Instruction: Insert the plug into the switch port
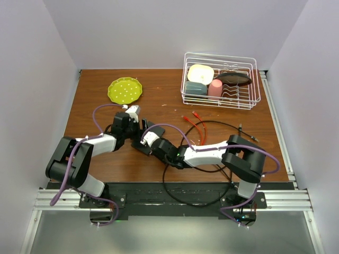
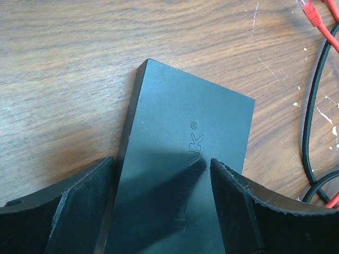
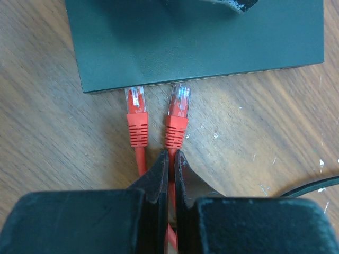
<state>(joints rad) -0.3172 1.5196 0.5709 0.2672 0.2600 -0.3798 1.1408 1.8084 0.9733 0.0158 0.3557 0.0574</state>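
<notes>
1. Plug point(image 3: 178, 103), red boot w/ clear tip, is at the switch point(image 3: 201, 42) front edge, top centre of rt wrist view. Tip is at the switch port; port mouth hidden, so can't tell if latched.
2. Right gripper point(image 3: 170, 156) is pinched shut on plug, right behind the boot.
3. Left gripper point(image 2: 162, 160): jaws apart, astride switch in lower half of left wrist view. Looks like steadying, not clamping.
4. Second red plug point(image 3: 136, 106) sits just beside, to the left.
5. Risks, IMO: a grip that far back lets plug pivot or buckle under push, so tip jams on port lip. Switch could skid on the wood table point(image 2: 63, 63) if left hold is light.
</notes>
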